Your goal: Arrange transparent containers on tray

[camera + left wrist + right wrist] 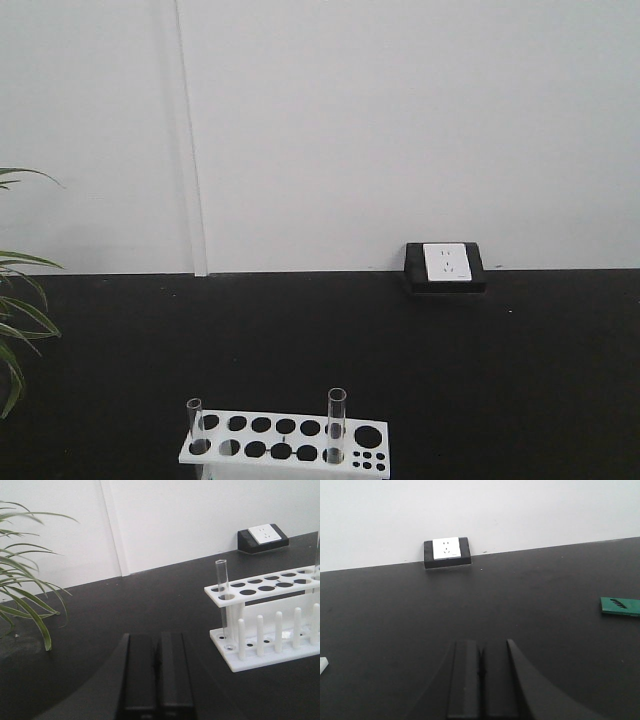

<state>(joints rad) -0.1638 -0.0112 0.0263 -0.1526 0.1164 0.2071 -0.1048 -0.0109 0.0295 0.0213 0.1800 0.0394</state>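
Two clear test tubes stand upright in a white rack (285, 440) on the black table. The shorter, narrower tube (195, 424) is in the rack's left end and the taller, wider tube (336, 424) is towards its right. In the left wrist view the narrow tube (222, 600) stands in the near corner of the rack (270, 625), right of and beyond my left gripper (157, 639), whose fingers are pressed together with nothing between them. My right gripper (481, 647) is also shut and empty, low over bare table. The yellow tray is out of view.
A potted plant (25, 595) spreads its leaves at the left. A black-and-white wall socket block (447, 550) sits at the table's back edge. A flat green object (620, 605) lies at the right. The rack's white corner (322, 664) shows at the left.
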